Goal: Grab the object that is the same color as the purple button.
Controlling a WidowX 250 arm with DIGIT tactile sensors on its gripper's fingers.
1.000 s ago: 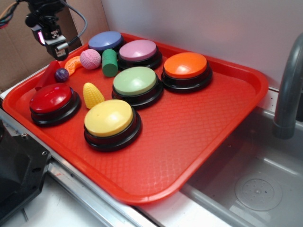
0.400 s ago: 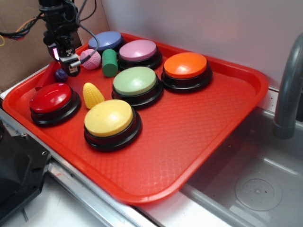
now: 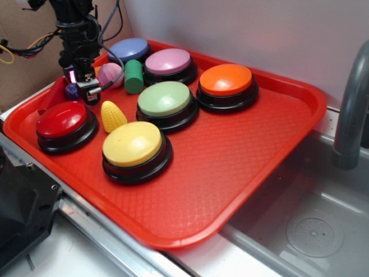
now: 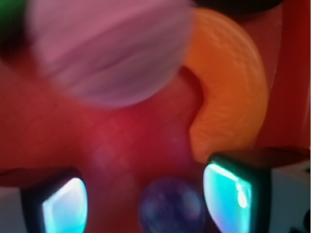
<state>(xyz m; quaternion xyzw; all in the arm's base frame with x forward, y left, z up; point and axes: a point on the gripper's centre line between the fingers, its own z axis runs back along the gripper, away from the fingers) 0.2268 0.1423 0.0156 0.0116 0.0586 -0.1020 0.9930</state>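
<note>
the gripper [image 3: 82, 89] hangs low over the far left corner of the red tray [image 3: 242, 167], its fingers [image 4: 228, 191] spread apart and grasping nothing. the small purple ball [image 4: 171, 208] lies on the tray between them, untouched, by the tray's left rim just behind the red button [image 3: 62, 119]. the pink ball [image 3: 110, 74] and an orange curved piece [image 4: 233, 92] lie just beyond. the purple button [image 3: 168, 61] stands along the far edge.

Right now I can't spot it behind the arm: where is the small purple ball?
In the exterior view the small purple ball sits at the tray's far left, just above the red button, with the pincer right beside it.
</note>
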